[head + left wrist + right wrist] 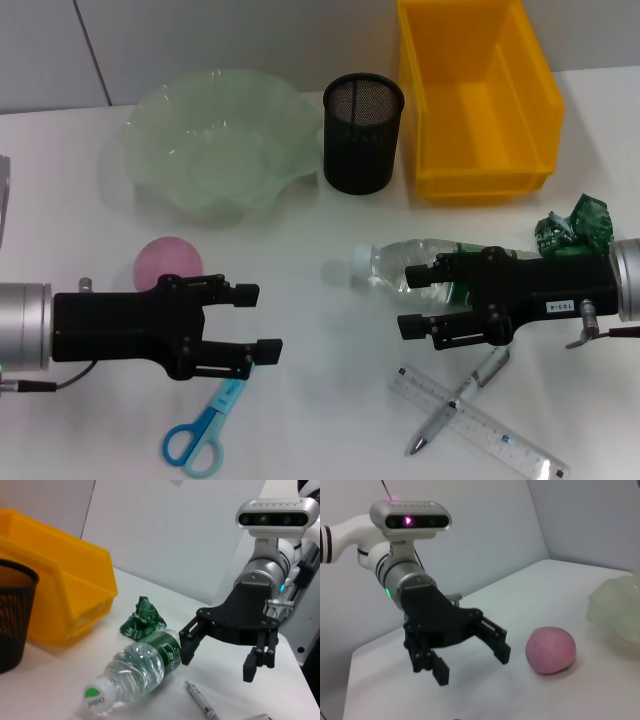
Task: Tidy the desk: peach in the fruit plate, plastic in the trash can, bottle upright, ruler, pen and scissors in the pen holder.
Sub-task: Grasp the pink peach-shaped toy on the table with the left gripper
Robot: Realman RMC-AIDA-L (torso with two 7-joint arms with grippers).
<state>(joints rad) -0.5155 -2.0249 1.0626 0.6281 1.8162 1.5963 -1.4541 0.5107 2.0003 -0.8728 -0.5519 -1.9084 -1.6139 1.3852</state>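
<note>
The bottle [415, 264] lies on its side on the white table [300, 420], its long axis running left to right with the white cap [360, 259] pointing left and the green-labelled body running off under the right gripper [422, 298], so its far end cannot be seen in the head view. The right gripper hovers over the bottle's middle with its fingers spread wide, one over the bottle and one on the near side, holding nothing; whether a finger touches the bottle cannot be told. Just right of the bottle sits the crumpled green plastic [574, 226], partly covered by the right arm. Near the right gripper the pen [455, 403] lies slanted, tip toward the near left, crossing over the clear ruler [480, 423], which runs from far left to near right with its end cut off at the picture's edge. On the left the left gripper [258, 322] hangs above the table with its fingers apart and empty, pointing right. The pink peach [168, 261] rests just beyond it, between the gripper and the pale green fruit plate [215, 140] at the far left. The blue scissors [205, 432] lie near the left gripper, handles toward the near edge, blade tips hidden under the gripper. The black mesh pen holder [362, 132] stands upright beside the plate, and the yellow bin [478, 95] stands to its right.
</note>
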